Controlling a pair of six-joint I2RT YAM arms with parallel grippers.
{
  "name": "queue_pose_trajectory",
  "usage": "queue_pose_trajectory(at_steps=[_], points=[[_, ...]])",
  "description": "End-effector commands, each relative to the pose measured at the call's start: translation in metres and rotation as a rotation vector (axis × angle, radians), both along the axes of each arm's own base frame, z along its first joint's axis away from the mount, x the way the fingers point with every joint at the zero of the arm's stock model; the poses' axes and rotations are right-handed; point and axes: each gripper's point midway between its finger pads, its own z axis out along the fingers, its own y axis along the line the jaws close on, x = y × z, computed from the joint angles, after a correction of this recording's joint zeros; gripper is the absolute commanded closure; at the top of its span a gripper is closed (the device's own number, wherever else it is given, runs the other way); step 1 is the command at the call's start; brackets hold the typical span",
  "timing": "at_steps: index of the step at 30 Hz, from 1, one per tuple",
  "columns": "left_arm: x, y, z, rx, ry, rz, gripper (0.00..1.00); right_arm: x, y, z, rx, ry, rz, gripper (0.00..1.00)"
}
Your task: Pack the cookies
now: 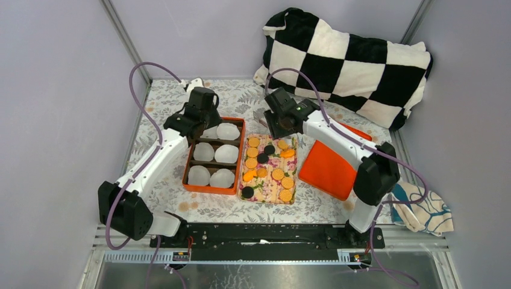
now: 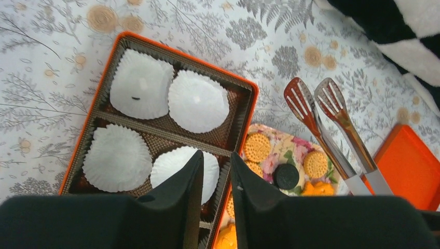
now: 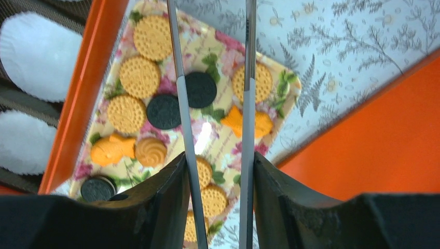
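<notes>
The cookies (image 1: 268,165), golden-orange discs and a few black ones, lie on a floral tray (image 1: 268,201). My right gripper (image 1: 280,117) is above the tray's far end, closing on metal tongs (image 1: 261,116). In the right wrist view my gripper (image 3: 219,158) squeezes the two tong arms (image 3: 181,93) above the cookies (image 3: 140,77). My left gripper (image 1: 202,111) hovers over the far end of the orange box (image 1: 184,180). In its wrist view it (image 2: 217,155) is almost shut, with a narrow gap, and empty. The tongs' metal tips (image 2: 316,119) hang beyond the cookies (image 2: 258,147).
The orange box (image 2: 248,118) holds several white paper cups (image 2: 197,101) in divided compartments. Its orange lid (image 1: 328,168) lies right of the tray. A black-and-white checkered pillow (image 1: 349,60) sits at the back right. A patterned cloth (image 1: 425,208) lies at the right front.
</notes>
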Motion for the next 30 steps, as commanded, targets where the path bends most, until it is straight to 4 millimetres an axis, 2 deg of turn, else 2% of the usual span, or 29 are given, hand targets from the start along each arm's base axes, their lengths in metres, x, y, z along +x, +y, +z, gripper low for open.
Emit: queue_pose_trajectory(at_steps=[1, 9, 15, 21, 26, 30], points=[[-0.008, -0.007, -0.015, -0.025, 0.032, -0.038, 0.7, -0.025, -0.012, 0.031, 0.007, -0.079, 0.031, 0.5], [-0.011, -0.014, -0.024, -0.045, 0.055, -0.062, 0.73, -0.089, -0.022, 0.008, -0.01, 0.003, 0.083, 0.52], [-0.014, -0.015, -0.024, -0.064, 0.054, -0.066, 0.73, -0.119, -0.032, -0.012, -0.001, 0.063, 0.078, 0.54], [-0.016, -0.018, -0.02, -0.081, 0.042, -0.083, 0.73, -0.126, -0.048, -0.027, -0.046, 0.072, 0.047, 0.55], [-0.016, -0.018, -0.018, -0.081, 0.036, -0.08, 0.73, -0.133, -0.044, -0.032, -0.024, 0.106, 0.059, 0.55], [-0.016, -0.019, -0.021, -0.086, 0.041, -0.083, 0.74, -0.131, -0.037, -0.035, -0.022, 0.117, 0.068, 0.54]])
